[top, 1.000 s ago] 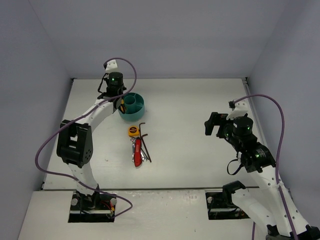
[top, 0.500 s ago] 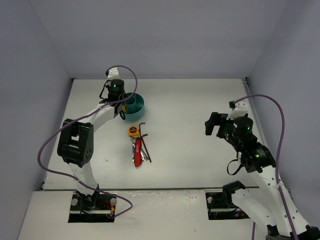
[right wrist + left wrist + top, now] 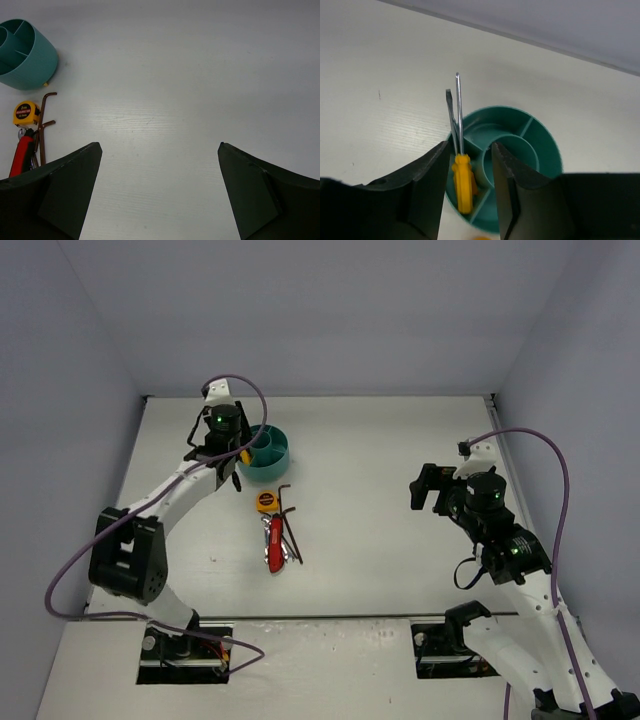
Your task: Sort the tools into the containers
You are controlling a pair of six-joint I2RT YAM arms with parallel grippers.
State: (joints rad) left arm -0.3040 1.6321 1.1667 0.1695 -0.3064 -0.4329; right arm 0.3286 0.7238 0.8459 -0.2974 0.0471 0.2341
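Two yellow-handled screwdrivers (image 3: pixel 462 182) sit in an outer compartment of the teal organiser (image 3: pixel 554 150), shafts jutting past its rim. The left end effector (image 3: pixel 470 147) hangs above the organiser, fingers apart beside the handles. The right end effector (image 3: pixel 159 145), well apart from the organiser, gapes wide.

Left gripper (image 3: pixel 469 150) jaws opened near the screwdrivers (image 3: pixel 463 182).

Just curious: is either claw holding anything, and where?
Nothing. The left gripper is open around the screwdrivers, which sit in the teal organiser; the right gripper is empty.
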